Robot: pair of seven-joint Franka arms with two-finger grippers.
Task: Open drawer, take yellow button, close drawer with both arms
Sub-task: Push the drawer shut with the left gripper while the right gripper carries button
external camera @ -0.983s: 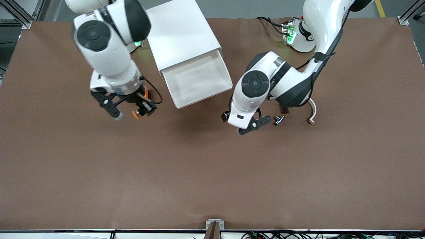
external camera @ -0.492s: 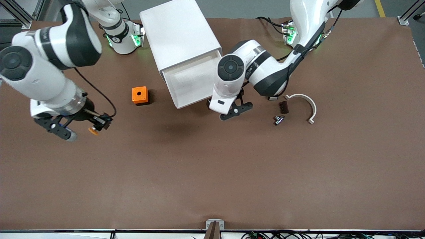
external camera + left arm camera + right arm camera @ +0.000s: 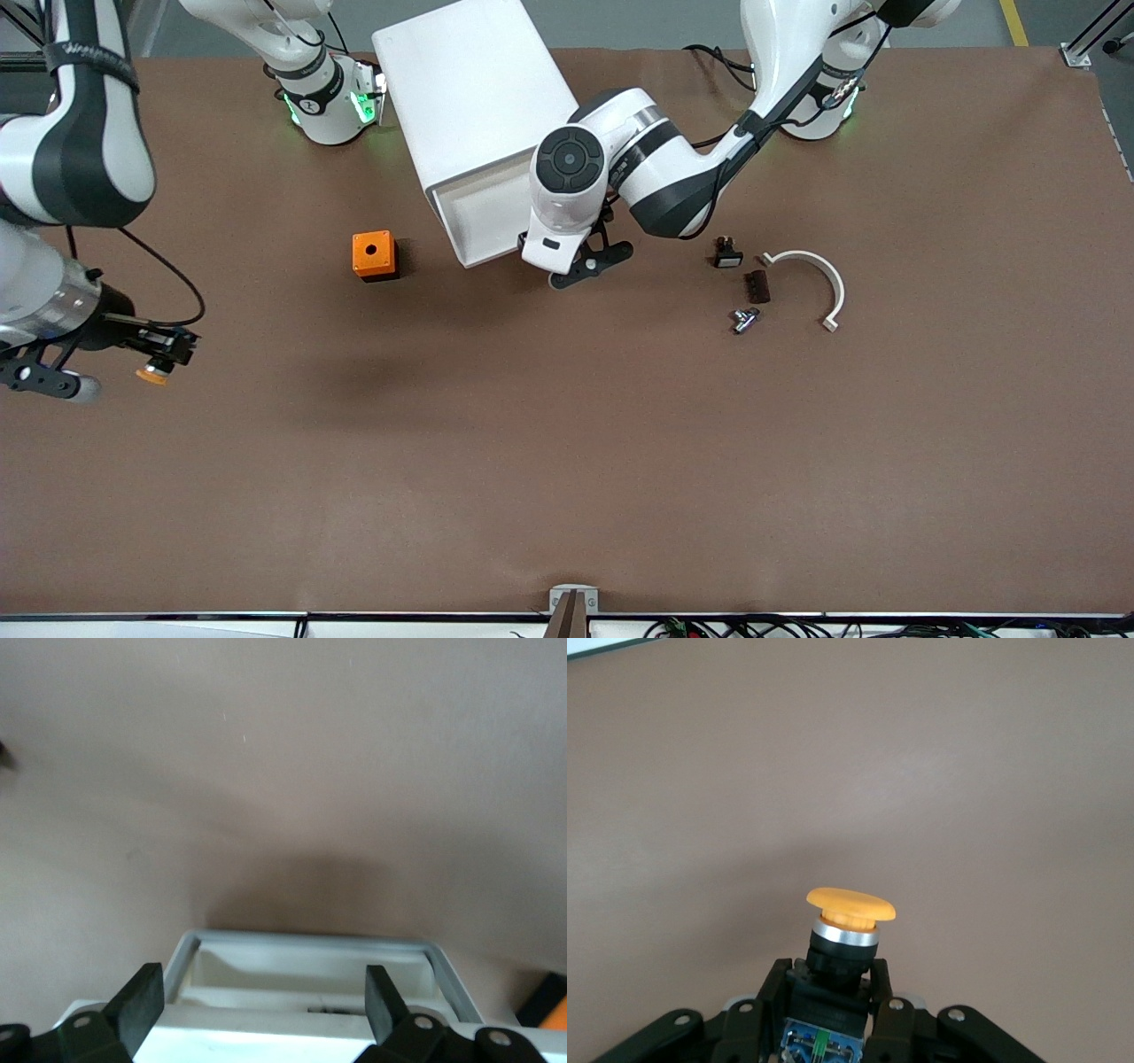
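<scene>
The white cabinet [image 3: 478,89] stands near the robots' bases with its top drawer [image 3: 474,226] partly pulled out. My left gripper [image 3: 578,264] is open at the drawer's front edge. In the left wrist view the drawer's front rim [image 3: 310,943] lies between its spread fingers [image 3: 142,1001], and the left gripper [image 3: 263,1005] holds nothing. My right gripper [image 3: 164,350] is over the table at the right arm's end, shut on the button [image 3: 152,376]. In the right wrist view the button [image 3: 849,904] shows its orange cap, with the right gripper [image 3: 833,997] clamped on its black body.
An orange cube with a round hole [image 3: 372,254] sits beside the cabinet. Toward the left arm's end lie a small black part with a white face [image 3: 726,255], a dark brown piece [image 3: 756,285], a small metal part [image 3: 743,319] and a white curved clip [image 3: 819,275].
My right gripper has carried the button away from the cabinet toward the right arm's end of the table. My left gripper has moved to the drawer's front, and the drawer sticks out less.
</scene>
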